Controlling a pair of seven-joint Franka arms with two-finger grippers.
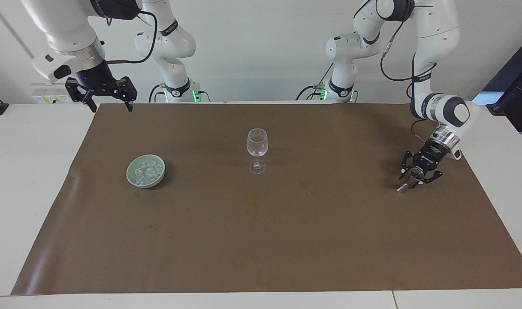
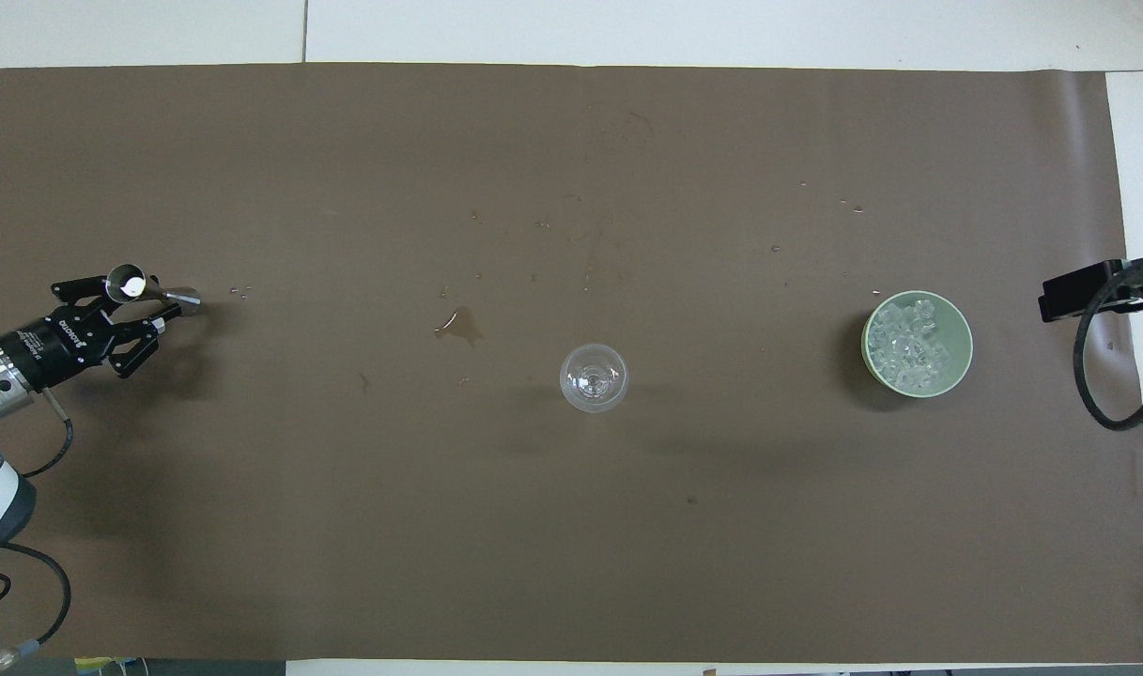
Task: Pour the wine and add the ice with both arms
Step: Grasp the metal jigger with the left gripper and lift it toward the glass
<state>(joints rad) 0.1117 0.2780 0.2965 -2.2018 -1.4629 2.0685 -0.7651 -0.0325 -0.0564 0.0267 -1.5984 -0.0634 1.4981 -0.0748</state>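
Brown paper-like mat [image 1: 261, 240] covers most of the white worktop [image 1: 25, 193], matte, with a few wet spots and droplets near the middle. Task looks barely started: wine glass [image 1: 257, 150] stands upright mid-mat, clear, thin-stemmed, with no wine visible in it and no ice that I can make out. Ice [image 1: 147, 172] all sits in the pale green bowl [image 2: 961, 324], a round glazed-looking dish toward the right arm's end; whitish glassy chunks, heaped.

Left gripper [image 1: 418, 175] is low at the left arm's end of the mat, fingers drawing in around a small metal cup [image 2: 128, 284], shiny, double-cone shape like a bar measure, standing on the mat. From the facing view the fingers look to be still closing around it, so I read it as not yet grasped or lifted. A bright glint shows inside its top; whether it holds liquid I cannot tell.

Right gripper [image 1: 107, 92] hangs raised over the mat's short edge at the right arm's end, fingers spread and empty, waiting.

Left to do, by my read: lift the measure, pour into the glass, then move ice from bowl to glass.
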